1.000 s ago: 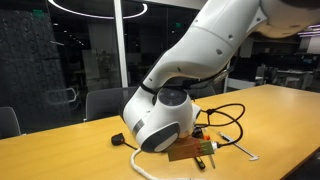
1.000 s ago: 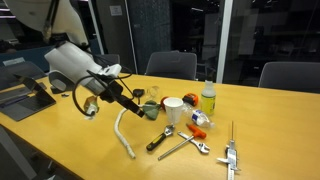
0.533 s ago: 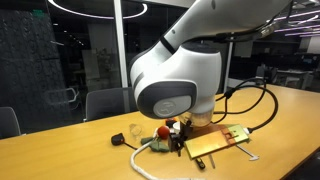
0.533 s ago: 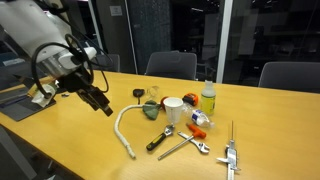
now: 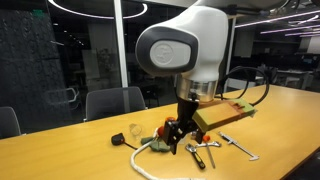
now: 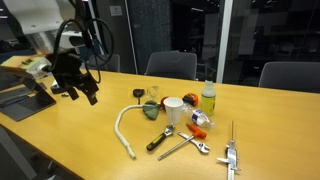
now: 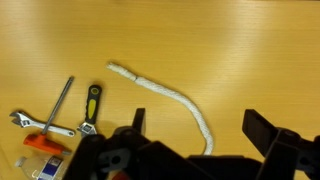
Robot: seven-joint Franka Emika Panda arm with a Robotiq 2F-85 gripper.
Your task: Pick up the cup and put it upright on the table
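Observation:
The small white cup (image 6: pixel 173 109) sits on the long wooden table (image 6: pixel 90 150) among tools; I cannot tell its orientation. It is hidden behind the arm in the other exterior view and out of the wrist view. My gripper (image 6: pixel 80 88) is open and empty, raised above the table well away from the cup, near the table's end. It also shows hanging under the big white arm in an exterior view (image 5: pixel 180 130). In the wrist view the open jaws (image 7: pixel 198 120) hover over a white rope (image 7: pixel 160 92).
The white rope (image 6: pixel 124 130) lies between gripper and cup. A black-and-yellow wrench (image 6: pixel 160 136), other tools (image 6: pixel 190 145), a yellow-green bottle (image 6: pixel 207 100) and small items surround the cup. A dark laptop-like device (image 6: pixel 20 97) lies at the table's end. Chairs (image 6: pixel 172 65) stand behind.
The arm has swung away from the cup and tools toward the table's end and risen higher. The gripper stays open and empty. The objects on the table have not moved.

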